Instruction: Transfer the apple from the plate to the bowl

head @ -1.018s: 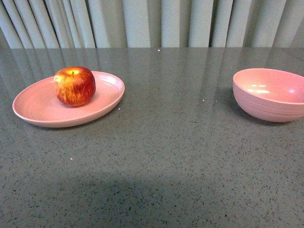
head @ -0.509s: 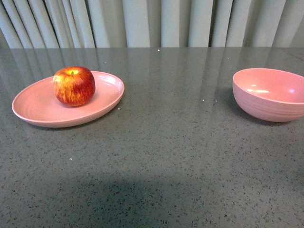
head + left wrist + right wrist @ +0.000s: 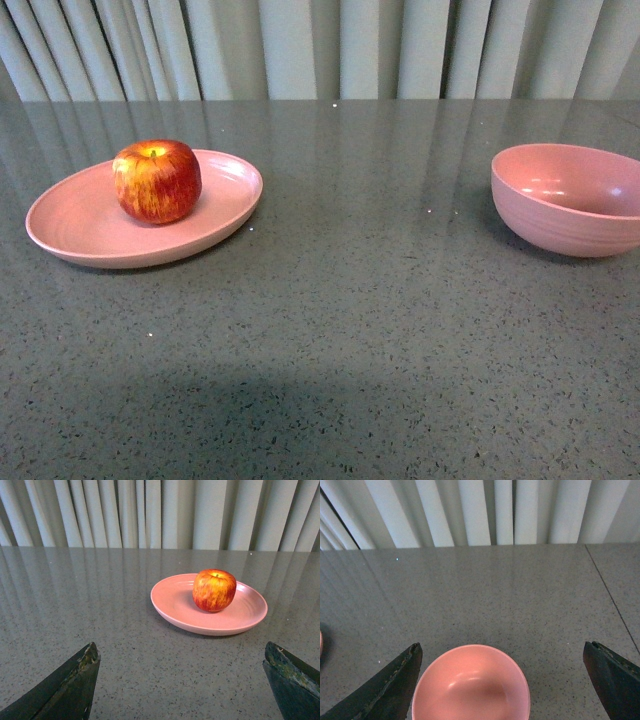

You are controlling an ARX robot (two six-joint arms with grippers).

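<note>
Apple [image 3: 157,181] sits upright, stem dimple up, on the plate [image 3: 70,225], toward the plate's far side, at the left of the worktop [image 3: 350,320]. We find it in contact with nothing but the plate. The bowl [image 3: 570,225] stands well apart at the right edge of the front view, and it is empty.

Over the past second we record no change of substance. Apple, plate and bowl hold the same places. Only the bright glints inside the bowl have dimmed, which we judge to be a change of light. Its cause cannot be confirmed.

The left gripper [image 3: 180,647] has its fingers spread wide with nothing between them. It sits low over the worktop, facing the plate and apple, and is well short of both. The right gripper [image 3: 501,646] is likewise spread wide and empty. It looks down on the bowl, which lies between its fingers in that view. Neither arm shows in the front view.

We assess the task as not yet begun, with the whole transfer outstanding. The left gripper is the better placed for the pick. It would need to advance and close across the apple's widest part. We note two risks: a glancing touch could roll the round apple on the shallow plate, or slide the plate itself. The right gripper may also have to clear the bowl before the drop.
</note>
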